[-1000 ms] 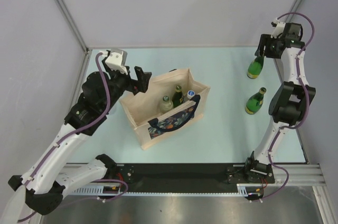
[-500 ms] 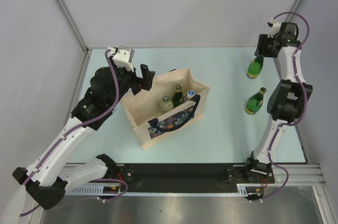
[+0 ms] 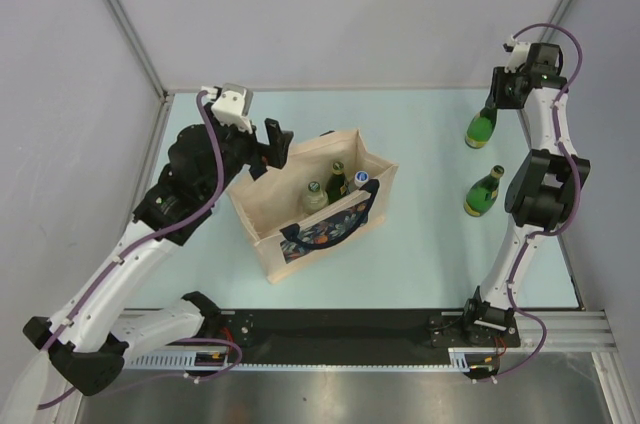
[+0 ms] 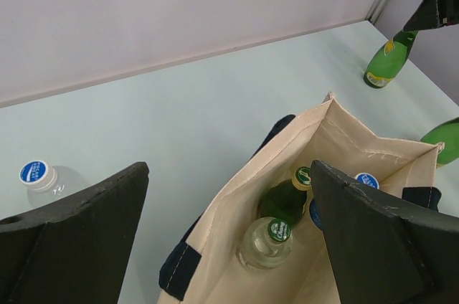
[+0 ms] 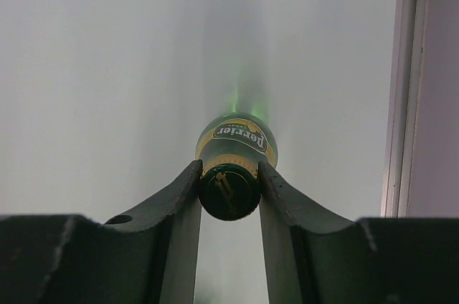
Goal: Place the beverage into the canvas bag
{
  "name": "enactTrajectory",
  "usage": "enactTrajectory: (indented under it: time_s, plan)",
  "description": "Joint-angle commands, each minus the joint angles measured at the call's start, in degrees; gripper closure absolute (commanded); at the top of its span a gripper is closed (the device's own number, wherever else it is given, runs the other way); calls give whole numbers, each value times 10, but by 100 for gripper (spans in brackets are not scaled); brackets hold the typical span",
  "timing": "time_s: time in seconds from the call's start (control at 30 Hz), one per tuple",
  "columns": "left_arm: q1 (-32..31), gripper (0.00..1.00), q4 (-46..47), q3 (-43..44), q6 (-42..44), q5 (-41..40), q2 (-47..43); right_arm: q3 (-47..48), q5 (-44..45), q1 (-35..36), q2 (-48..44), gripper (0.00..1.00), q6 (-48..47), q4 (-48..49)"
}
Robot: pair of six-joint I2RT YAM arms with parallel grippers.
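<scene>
Pinching the top of the far green bottle (image 5: 235, 143), upright well right of the canvas bag (image 3: 270, 216), in the narrowed right gripper (image 5: 229, 175) for lifting across, with the left gripper (image 3: 268, 147) spread wide, empty, beside the bag's rim, likely to steady it.

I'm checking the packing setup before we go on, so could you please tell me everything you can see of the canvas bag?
The canvas bag is a boxy beige tote with dark navy handles and trim and a colourful print on its near side. It stands upright and open on the pale table, left of centre, with three bottles upright inside. The open left gripper hangs at its far left rim; contact cannot be told.
</scene>
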Motion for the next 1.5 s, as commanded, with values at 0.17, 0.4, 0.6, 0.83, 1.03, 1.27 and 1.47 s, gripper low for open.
enactTrajectory:
  time_s: [0.17,0.4,0.6,0.83,1.03,1.27,1.47]
  plan:
    - [2,0,2,16,-5,-6,-27,38,-72,18,-84,100,-39,2]
    - [2,0,-7,-3,-24,-1,-49,35,-82,78,-194,100,-88,-65]
    - [3,0,-26,-9,-33,4,-68,47,-78,158,-260,100,-106,-107]
    - [2,0,-47,-29,-51,7,-93,137,-56,246,-289,100,-102,-154]
    - [2,0,-58,-40,-59,10,-102,220,-37,317,-287,100,-91,-178]
    - [2,0,-64,-44,-62,7,-108,228,-26,392,-300,100,-85,-170]
    - [2,0,-75,-46,-61,-8,-116,240,-34,466,-304,100,-67,-146]
